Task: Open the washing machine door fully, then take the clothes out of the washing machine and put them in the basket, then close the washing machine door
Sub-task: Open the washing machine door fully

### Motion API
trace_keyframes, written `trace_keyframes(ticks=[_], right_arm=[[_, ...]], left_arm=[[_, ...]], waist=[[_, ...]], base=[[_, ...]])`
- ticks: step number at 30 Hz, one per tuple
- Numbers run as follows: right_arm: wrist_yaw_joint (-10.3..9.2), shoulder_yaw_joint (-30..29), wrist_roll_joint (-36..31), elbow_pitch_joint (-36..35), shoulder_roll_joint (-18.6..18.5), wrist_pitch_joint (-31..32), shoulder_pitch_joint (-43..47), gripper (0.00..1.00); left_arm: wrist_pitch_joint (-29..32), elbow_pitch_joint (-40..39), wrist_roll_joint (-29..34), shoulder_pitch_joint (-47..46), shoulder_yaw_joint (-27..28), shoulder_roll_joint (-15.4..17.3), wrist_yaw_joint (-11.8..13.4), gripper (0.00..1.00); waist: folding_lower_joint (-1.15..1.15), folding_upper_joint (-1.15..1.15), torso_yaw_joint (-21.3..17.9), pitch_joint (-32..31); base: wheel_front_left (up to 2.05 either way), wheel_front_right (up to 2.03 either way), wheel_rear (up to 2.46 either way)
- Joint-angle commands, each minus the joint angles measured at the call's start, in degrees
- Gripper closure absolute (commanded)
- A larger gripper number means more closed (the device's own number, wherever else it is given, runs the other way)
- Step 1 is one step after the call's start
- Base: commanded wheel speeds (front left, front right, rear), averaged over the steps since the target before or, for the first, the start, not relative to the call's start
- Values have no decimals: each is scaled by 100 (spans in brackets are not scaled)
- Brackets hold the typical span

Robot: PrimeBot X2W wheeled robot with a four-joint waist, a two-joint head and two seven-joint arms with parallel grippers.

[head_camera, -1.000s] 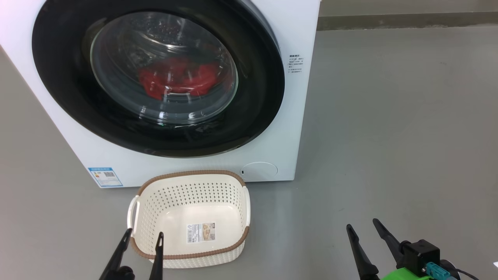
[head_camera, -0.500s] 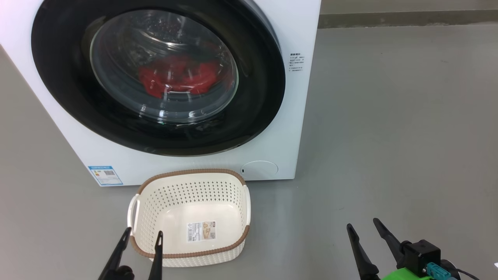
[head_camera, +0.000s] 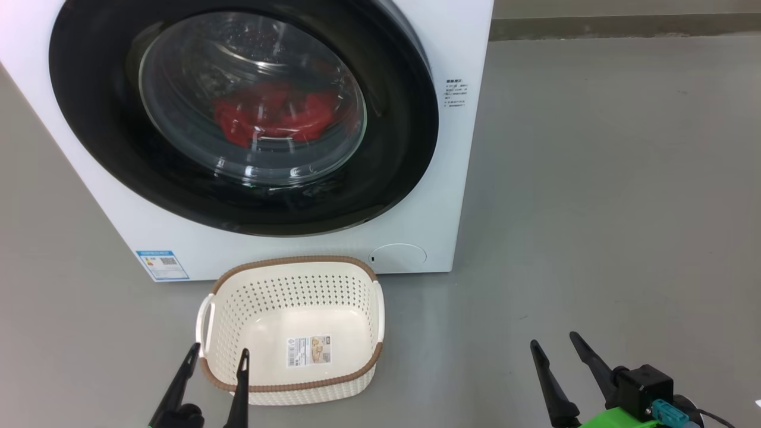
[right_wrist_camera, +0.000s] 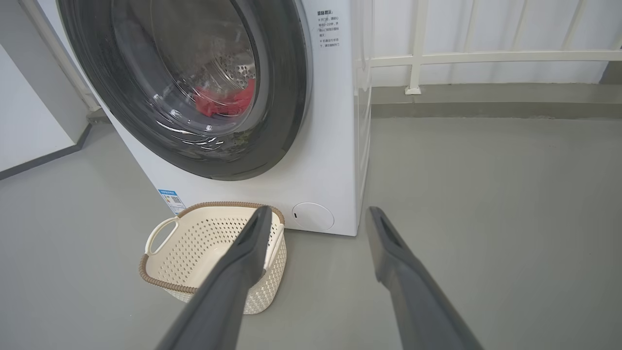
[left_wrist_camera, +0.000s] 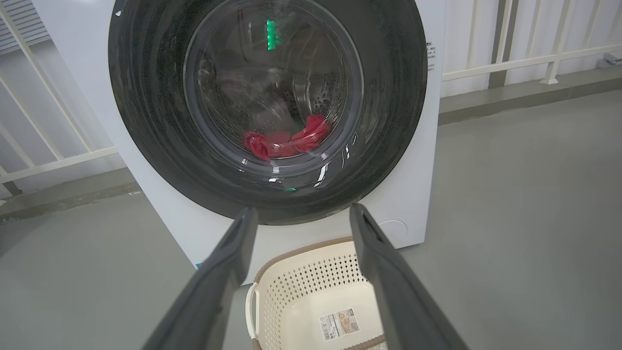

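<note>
Grey floor (head_camera: 594,208) bears the washing machine (head_camera: 464,178), whose door (head_camera: 392,131) covers the red clothes (head_camera: 273,116) inside, and the basket (head_camera: 294,260) just below might snag its swing, while the left gripper (head_camera: 219,349) and right gripper (head_camera: 553,339) hang spread, empty.

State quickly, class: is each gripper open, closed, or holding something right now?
Left gripper: open, holding nothing.
Right gripper: open, holding nothing.

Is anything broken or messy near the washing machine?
Nothing stands out. The washing machine door is shut, the red clothes lie heaped inside, and the empty basket stands upright on the floor in front. No spills or damage show.
</note>
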Motion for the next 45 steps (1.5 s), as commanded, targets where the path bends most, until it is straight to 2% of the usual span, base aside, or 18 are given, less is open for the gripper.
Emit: trace_keyframes(ticks=[1, 2, 5, 7, 11, 18, 24, 28, 37, 45], right_arm=[[52, 125, 10, -129, -50, -58, -258, 36], [52, 123, 19, -132, -50, -62, -276, 50], [52, 118, 55, -140, -50, -73, -313, 54], [52, 119, 83, -147, -50, -83, -357, 62], [52, 119, 168, -144, -50, -96, -473, 100], [52, 29, 1092, -119, -50, -137, -907, 100], [52, -127, 1946, -35, -50, -5, -1670, 100], [52, -311, 2836, 144, -50, 149, -2299, 100], [52, -855, 4592, 913, -50, 610, -3638, 100], [52, -1338, 5495, 1961, -63, 1245, -4723, 100]], left_arm=[[-71, -184, -54, -124, 215, 99, 55, 0], [-71, -202, -57, -111, 219, 104, 57, 0], [-71, -233, -71, -84, 231, 110, 62, 0], [-71, -263, -89, -62, 253, 119, 64, 0], [-71, -338, -97, -10, 277, 133, 74, 0], [-71, -477, -91, 23, 276, 133, 87, 0], [-71, -625, -72, -48, 250, 123, 82, 0], [-71, -714, -62, -131, 214, 99, 67, 0], [-71, -857, -35, -351, 141, 53, 7, 0], [-71, -913, -22, -546, 64, -5, -65, 0]], waist=[[0, 0, 14, 13], [0, 0, 22, 17], [0, 0, 42, 28], [0, 0, 63, 41], [0, 0, 109, 79], [0, 0, 184, 146], [0, 0, 212, 300], [0, 0, 255, 442], [0, 0, 413, 786], [0, 0, 578, 1024]], base=[[0, 0, 0], [0, 0, 0], [0, 0, 0], [0, 0, 0], [0, 0, 0], [0, 0, 0], [0, 0, 0], [0, 0, 0], [0, 0, 0], [0, 0, 0]])
